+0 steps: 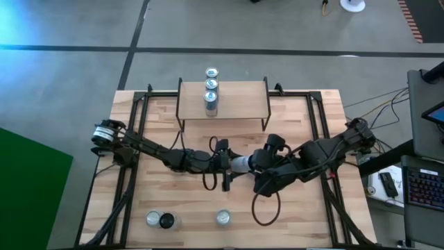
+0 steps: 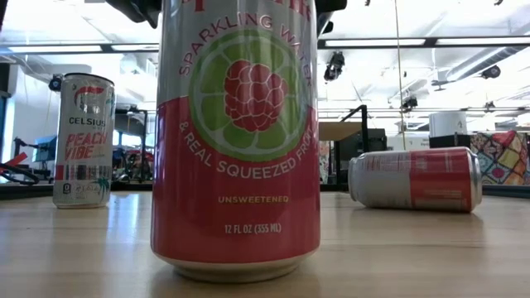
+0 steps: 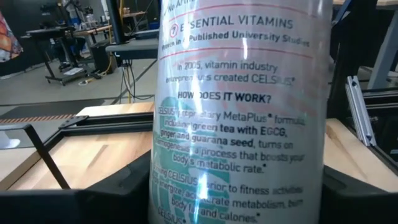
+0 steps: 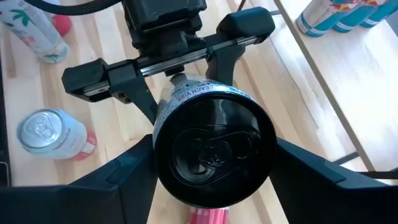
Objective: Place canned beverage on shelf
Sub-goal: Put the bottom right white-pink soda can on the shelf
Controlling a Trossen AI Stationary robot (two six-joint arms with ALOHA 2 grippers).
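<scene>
High view, can [image 1: 240,163]: held near upright over mid-frame, above bare table [image 1: 291,215], between the two arms' ends.
High view, left gripper [image 1: 231,164]: comes in from frame left, clamped on the can's body.
High view, right gripper [image 1: 255,164]: comes in from frame right, at the can's other end; whether it grips, cannot tell.
High view, shelf [image 1: 243,97]: upper centre of frame, a file of three cans [image 1: 211,85] on its left half, right half bare.
Low view, spare cans: pink sparkling water can [image 2: 238,141] fills centre; Celsius can [image 2: 83,139] upright at left; one more [image 2: 414,179] on its side at right (none of these in play).
Left wrist view, can [image 3: 239,124]: label print fills the frame, so it sits deep in that grip.
Right wrist view, can [image 4: 214,149]: dark lid faces camera, left gripper [image 4: 180,81] clasped behind it.
Judgement, step in hand: looks like a pass between arms. One side should hold firm until the other is secure, then set the can upright on the shelf's bare half, clear of the file.
</scene>
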